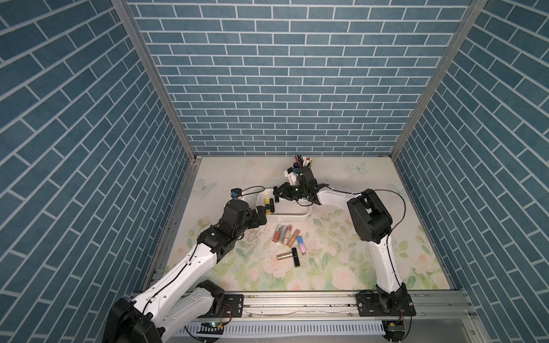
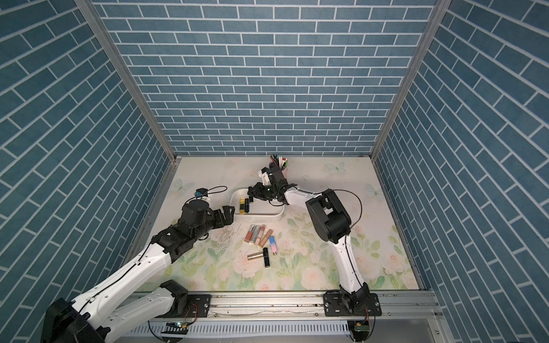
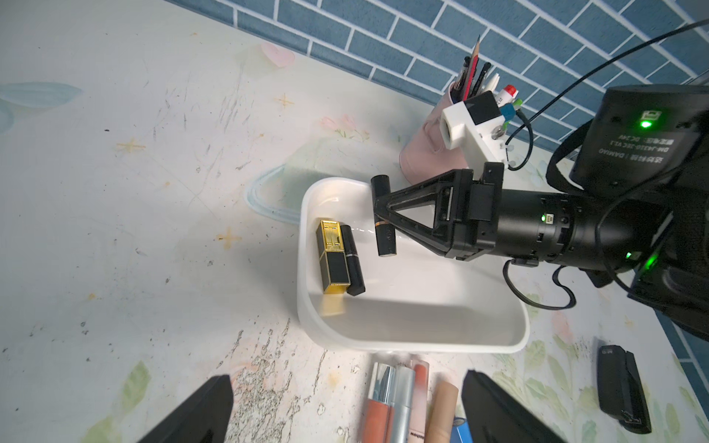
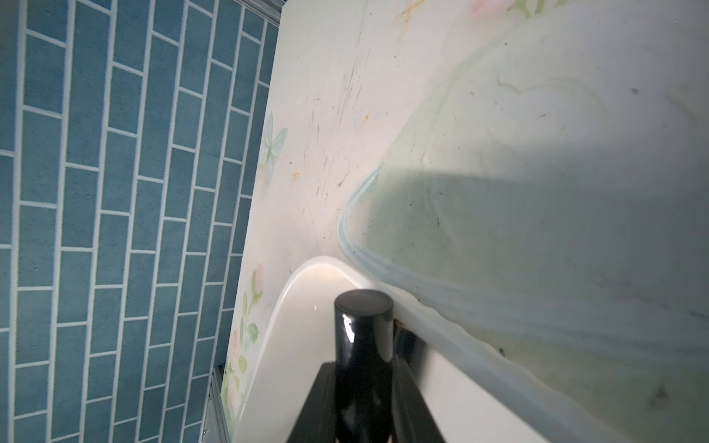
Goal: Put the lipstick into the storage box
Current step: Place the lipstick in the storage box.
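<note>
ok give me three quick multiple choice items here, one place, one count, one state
1. The glossy black cylindrical lipstick in the right gripper is:
A. over the shallow white plastic storage box
B. over a pen cup
C. flat on the tabletop

2. Lipsticks lying inside the box:
A. one
B. two
C. four

3. The left gripper is:
A. shut on a tube
B. open and empty
C. clamped on the box rim

Answers: 1 A, it hangs within the box's outline in both top views; 2 B, a gold-and-black square case and a black tube lie side by side; 3 B, its fingers stand wide apart, gripping nothing.
</note>
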{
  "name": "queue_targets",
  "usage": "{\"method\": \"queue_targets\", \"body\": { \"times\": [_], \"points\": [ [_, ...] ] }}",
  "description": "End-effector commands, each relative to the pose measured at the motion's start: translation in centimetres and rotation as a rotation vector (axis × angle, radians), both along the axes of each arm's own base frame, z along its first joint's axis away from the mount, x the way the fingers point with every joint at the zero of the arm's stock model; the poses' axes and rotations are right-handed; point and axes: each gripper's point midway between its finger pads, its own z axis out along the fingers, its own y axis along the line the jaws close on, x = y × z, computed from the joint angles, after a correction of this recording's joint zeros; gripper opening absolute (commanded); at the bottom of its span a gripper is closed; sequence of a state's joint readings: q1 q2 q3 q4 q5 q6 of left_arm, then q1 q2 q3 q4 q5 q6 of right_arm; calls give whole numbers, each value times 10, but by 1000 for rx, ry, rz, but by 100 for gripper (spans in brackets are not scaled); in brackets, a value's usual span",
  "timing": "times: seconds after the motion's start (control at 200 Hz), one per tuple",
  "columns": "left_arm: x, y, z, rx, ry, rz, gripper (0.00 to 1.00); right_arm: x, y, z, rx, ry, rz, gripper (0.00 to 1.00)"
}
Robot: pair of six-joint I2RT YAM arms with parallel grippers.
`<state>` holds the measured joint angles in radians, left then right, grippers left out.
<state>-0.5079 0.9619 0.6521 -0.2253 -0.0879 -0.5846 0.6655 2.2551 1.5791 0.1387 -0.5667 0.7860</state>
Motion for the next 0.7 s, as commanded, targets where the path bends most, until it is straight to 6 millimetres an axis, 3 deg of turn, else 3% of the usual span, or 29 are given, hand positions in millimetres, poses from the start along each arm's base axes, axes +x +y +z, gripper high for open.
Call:
{"method": "queue_targets", "body": {
  "times": [0.0,0.425,0.695],
  "points": [
    [-3,3,-1,7,-6,-9,100,-1,-2,-26,-66,31,-5,14],
    [-6,7,-3,-3,-10,-9,100,-9,-6,-28,-115,13,-24,20],
    [-9,9,-4,-4,-9,-7,100,-10,-6,-34,-126,20,-33,37]
  ]
}}
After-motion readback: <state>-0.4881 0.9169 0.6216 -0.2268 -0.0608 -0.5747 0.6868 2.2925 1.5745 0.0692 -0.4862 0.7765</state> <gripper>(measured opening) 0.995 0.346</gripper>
